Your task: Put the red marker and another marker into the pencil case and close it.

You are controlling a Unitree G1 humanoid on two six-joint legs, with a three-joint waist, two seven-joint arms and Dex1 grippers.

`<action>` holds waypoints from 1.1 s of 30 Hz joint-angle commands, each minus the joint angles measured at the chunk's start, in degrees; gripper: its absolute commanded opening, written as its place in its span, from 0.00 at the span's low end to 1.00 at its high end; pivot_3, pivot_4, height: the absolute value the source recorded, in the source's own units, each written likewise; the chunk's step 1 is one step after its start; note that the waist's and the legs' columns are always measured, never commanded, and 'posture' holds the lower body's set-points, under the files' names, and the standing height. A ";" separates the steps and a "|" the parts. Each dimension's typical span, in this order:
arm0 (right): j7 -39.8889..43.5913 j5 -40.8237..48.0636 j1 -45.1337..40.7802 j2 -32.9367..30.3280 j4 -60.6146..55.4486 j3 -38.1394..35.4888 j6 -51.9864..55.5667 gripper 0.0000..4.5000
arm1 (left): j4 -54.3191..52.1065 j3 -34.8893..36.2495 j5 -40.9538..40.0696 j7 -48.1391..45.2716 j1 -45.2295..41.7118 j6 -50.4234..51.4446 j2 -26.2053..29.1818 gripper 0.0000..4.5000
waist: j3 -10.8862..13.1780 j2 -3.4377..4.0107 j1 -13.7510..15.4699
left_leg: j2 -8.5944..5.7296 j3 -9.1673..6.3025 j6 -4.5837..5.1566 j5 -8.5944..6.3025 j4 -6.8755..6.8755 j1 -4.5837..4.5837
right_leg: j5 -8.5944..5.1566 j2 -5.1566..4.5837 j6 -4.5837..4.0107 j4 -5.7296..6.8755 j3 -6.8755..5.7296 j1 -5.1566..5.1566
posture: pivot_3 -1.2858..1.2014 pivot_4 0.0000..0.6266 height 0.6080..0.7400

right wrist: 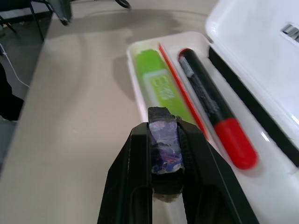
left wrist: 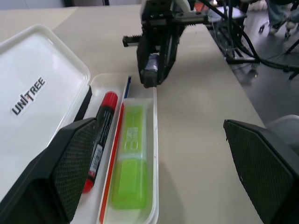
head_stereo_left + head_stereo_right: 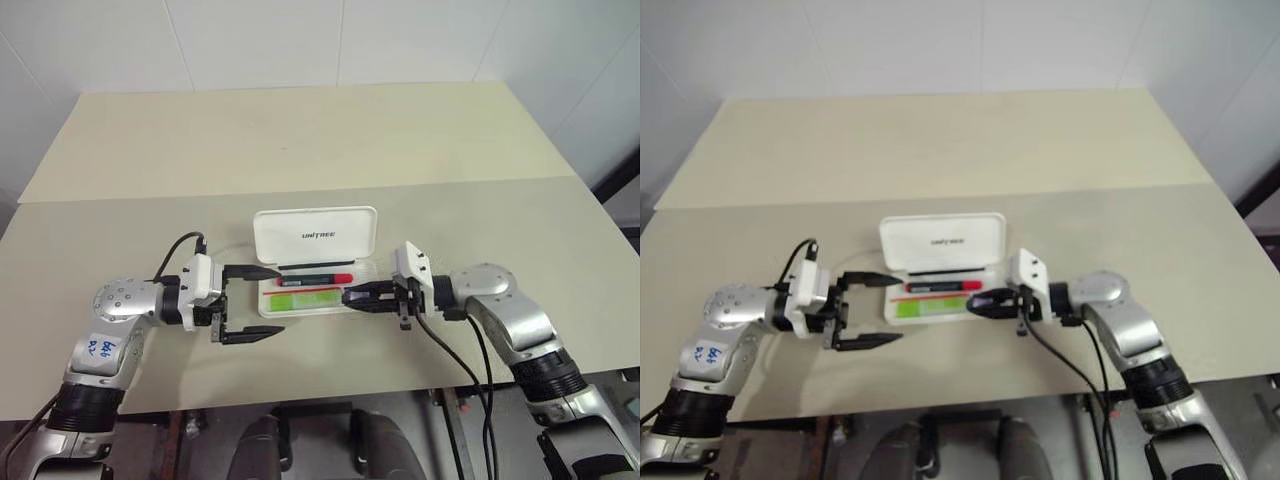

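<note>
White case (image 3: 318, 262) sits open mid-table, lid up. I count three items in its tray: one red marker (image 3: 315, 277), one thin red pencil, one green highlighter (image 3: 305, 298), side by side. Left gripper (image 3: 250, 303) spread wide at the case's end; right gripper (image 3: 352, 296) pinched on a small purple-blue object, over the other end.

It looks like a robot test room or lab. A plain tan table (image 3: 300, 140) stands against bare white walls (image 3: 300, 40). Black cables (image 2: 243, 42) and metal stand legs (image 2: 254, 65) lie on the grey floor (image 2: 271, 93).

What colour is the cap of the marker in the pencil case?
Bright red cap on a black barrel; clearest in the right wrist view.
</note>
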 commanded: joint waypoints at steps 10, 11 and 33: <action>2.98 -1.75 -0.88 -0.16 3.93 -0.89 -5.88 0.09 | 0.09 0.22 0.31 0.55 -1.23 -0.95 0.11 1.00 | 0.00 0.00 -0.13 | 0.04 0.17 0.04 -0.04 0.06 0.03 | 0.09 -0.01 0.13 0.02 -0.05 -0.03 | 0.52 0.24 1.00; 2.78 -1.83 -1.02 0.11 4.21 -0.93 -5.77 0.09 | 0.14 0.17 0.32 0.58 -1.37 -0.95 0.06 1.00 | 0.00 0.00 -0.11 | 0.04 0.17 0.04 -0.04 0.06 0.03 | 0.09 -0.02 0.13 0.02 -0.05 -0.03 | 0.52 0.24 1.00; 2.91 -1.31 -4.31 2.02 2.80 -2.41 -6.37 0.99 | -0.46 0.26 -0.50 1.33 -1.65 -0.49 -0.41 1.00 | 0.00 0.00 -0.13 | 0.07 0.21 0.04 -0.04 0.07 0.04 | 0.12 -0.02 0.19 0.09 -0.01 -0.06 | 0.52 0.24 1.00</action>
